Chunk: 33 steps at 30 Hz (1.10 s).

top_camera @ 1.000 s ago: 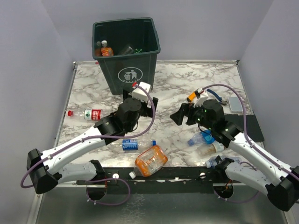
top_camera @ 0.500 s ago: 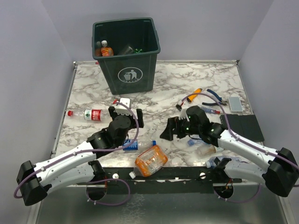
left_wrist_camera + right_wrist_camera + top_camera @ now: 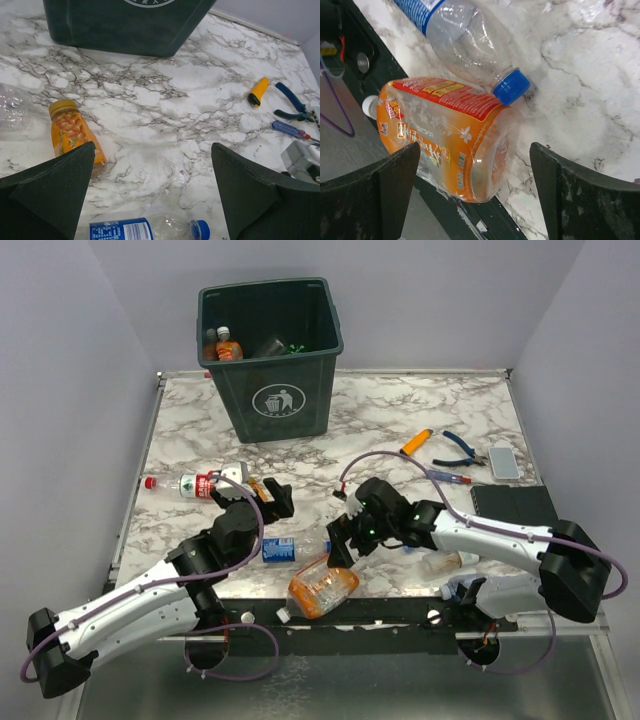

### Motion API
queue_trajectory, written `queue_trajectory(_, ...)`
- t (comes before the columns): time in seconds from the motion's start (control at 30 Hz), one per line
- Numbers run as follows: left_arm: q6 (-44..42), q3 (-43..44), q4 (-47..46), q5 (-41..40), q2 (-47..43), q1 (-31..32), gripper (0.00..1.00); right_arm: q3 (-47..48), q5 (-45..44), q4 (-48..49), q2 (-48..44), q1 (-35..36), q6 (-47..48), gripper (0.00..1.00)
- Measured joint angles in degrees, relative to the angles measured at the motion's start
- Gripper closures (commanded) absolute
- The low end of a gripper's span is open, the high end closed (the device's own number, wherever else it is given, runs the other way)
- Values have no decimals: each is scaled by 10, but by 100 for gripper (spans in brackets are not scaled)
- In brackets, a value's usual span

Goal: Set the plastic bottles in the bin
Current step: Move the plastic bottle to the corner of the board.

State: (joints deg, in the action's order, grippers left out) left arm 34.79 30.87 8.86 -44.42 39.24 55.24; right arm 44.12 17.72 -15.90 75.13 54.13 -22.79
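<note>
The dark green bin (image 3: 270, 360) stands at the back with bottles inside (image 3: 228, 345); its base shows in the left wrist view (image 3: 125, 25). My left gripper (image 3: 270, 502) is open and empty above a blue-labelled bottle (image 3: 285, 548) (image 3: 145, 230), with a small orange bottle (image 3: 75, 132) by its left finger. My right gripper (image 3: 340, 540) is open, its fingers either side of the base of a large orange-labelled bottle (image 3: 322, 585) (image 3: 445, 135) at the table's near edge. The blue-capped bottle (image 3: 465, 45) lies just beyond it. A red-labelled bottle (image 3: 198, 484) lies at the left.
An orange cylinder (image 3: 417, 442) (image 3: 258, 91), blue-handled pliers (image 3: 460, 448) (image 3: 292, 102), a screwdriver (image 3: 292, 131) and a grey slab (image 3: 504, 462) lie at the right back. More clear bottles (image 3: 448, 562) lie partly hidden under the right arm. A black strip (image 3: 380, 610) runs along the near edge.
Both arms have pulled back toward the near edge. The left gripper dropped away from the bin to the blue-labelled bottle. The right gripper moved left to the large orange bottle.
</note>
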Motion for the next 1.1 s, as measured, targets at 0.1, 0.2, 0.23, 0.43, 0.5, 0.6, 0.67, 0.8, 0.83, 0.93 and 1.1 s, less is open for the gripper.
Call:
queue_trajectory(0.1,30,-18,14,5,-29,0,1,6,13,-8,23,15,15,7)
queue_trajectory(0.2,55,-33,23,11,-51,0,1,13,19,-9,38,29,24,9)
queue_trajectory(0.23,62,-36,27,14,-55,0,1,14,19,-10,43,33,25,10)
queue_trajectory(0.43,74,-37,33,18,-37,0,1,16,10,-29,61,48,27,23)
queue_trajectory(0.5,74,-36,33,19,-27,0,1,16,-2,-37,62,49,25,29)
queue_trajectory(0.6,74,-36,37,24,-15,0,1,16,-21,-41,62,50,16,36)
queue_trajectory(0.67,74,-36,37,26,-14,0,1,16,-31,-43,60,51,6,40)
queue_trajectory(0.8,74,-36,37,26,-14,0,1,15,-75,-52,43,53,-18,44)
queue_trajectory(0.83,74,-36,37,26,-14,0,1,14,-89,-54,38,53,-28,44)
queue_trajectory(0.93,74,-36,37,26,-14,0,1,8,-134,-64,20,53,-65,44)
queue_trajectory(1.1,74,-34,37,26,-8,0,1,-11,-205,-70,-7,53,-144,41)
